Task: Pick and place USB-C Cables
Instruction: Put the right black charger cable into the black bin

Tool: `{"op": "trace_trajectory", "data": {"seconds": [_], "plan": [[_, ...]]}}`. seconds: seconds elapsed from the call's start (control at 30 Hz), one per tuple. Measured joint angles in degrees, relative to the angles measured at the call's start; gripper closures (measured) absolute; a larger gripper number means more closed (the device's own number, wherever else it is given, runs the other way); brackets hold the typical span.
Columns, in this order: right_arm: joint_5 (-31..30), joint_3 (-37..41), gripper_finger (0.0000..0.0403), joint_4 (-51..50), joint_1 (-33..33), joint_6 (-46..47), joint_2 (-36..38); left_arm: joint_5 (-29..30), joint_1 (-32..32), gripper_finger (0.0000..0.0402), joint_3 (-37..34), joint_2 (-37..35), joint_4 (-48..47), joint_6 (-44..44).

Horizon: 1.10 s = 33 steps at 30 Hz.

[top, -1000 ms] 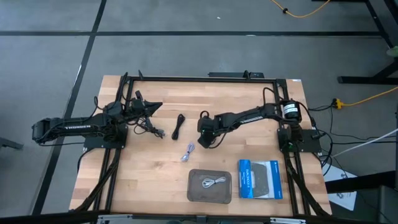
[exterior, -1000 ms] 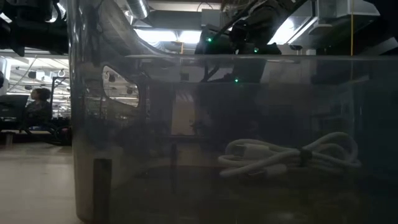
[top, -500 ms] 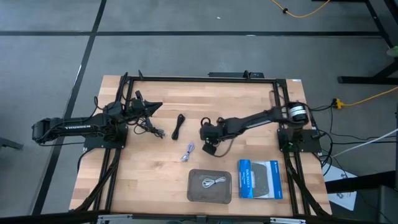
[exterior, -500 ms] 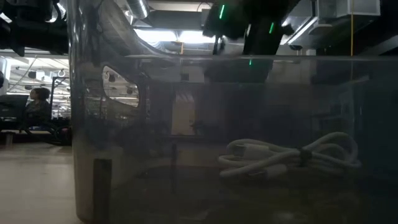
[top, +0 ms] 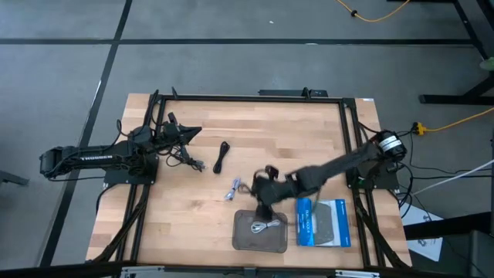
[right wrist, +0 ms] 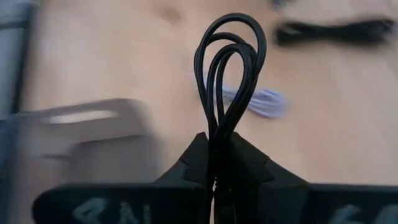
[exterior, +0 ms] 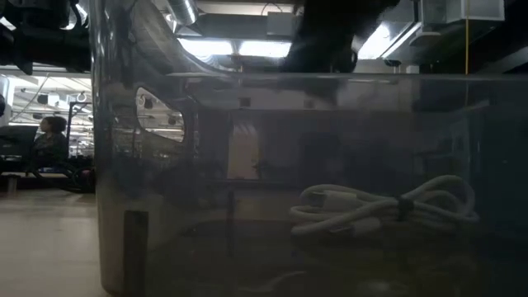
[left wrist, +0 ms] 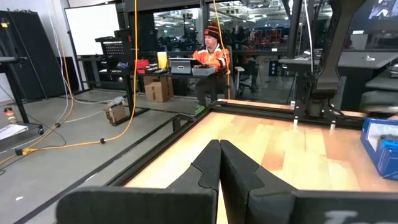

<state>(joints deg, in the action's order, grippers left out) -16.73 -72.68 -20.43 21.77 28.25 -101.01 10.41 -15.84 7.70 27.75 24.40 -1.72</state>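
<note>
My right gripper (right wrist: 214,146) is shut on a black USB-C cable (right wrist: 230,68) and hovers by the far edge of the grey tray (top: 241,241), as the high view shows (top: 259,189). A white cable (top: 265,227) lies inside the tray (exterior: 124,165). On the wood lie a pale lavender cable (top: 233,188), a black cable (top: 222,157) and another black bundle (top: 185,161). My left gripper (left wrist: 219,149) waits shut over the table's far left (top: 193,131), holding nothing. My right gripper pinches the coiled black cable between its two fingers (right wrist: 193,162). The bundle's looped end (right wrist: 231,37) sticks out past the fingertips, and the fingers hide the rest. The cable is lifted clear of the table.
A blue-and-grey flat box (top: 322,222) lies right of the tray near the front edge. The right arm (top: 340,164) stretches across the table's right half. A black frame (top: 247,98) runs along the table's far edge. A seated person (left wrist: 211,53) shows beyond the table.
My right gripper has swept from the table's middle toward the near edge, ending by the tray's far edge. The black cable that lay by it in the middle has gone along with it.
</note>
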Motion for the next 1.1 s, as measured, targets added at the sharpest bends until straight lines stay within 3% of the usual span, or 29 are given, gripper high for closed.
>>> {"op": "trace_trajectory", "data": {"seconds": [0.23,0.37,0.6,0.73,0.93,1.1], "plan": [[-7.3,0.0,0.0366,3.7,8.0,1.5,0.0,0.0,0.0,0.0401,0.0,0.0,0.0,0.0],[-7.6,0.0,0.0359,4.8,11.2,1.6,0.0,0.0,0.0,0.0401,0.0,0.0,0.0,0.0],[-6.6,0.0,0.0254,5.1,12.2,12.2,-0.9,0.0,0.0,0.0401,0.0,0.0,0.0,0.0],[-2.8,0.0,0.0222,4.9,12.3,15.1,-2.9,0.0,0.0,0.0401,0.0,0.0,0.0,0.0],[-1.9,0.0,0.0216,6.3,11.9,15.5,-5.6,0.0,0.0,0.0401,0.0,0.0,0.0,0.0],[-6.9,0.0,0.0228,9.0,10.6,15.1,-5.5,0.0,0.0,0.0401,0.0,0.0,0.0,0.0]]}}
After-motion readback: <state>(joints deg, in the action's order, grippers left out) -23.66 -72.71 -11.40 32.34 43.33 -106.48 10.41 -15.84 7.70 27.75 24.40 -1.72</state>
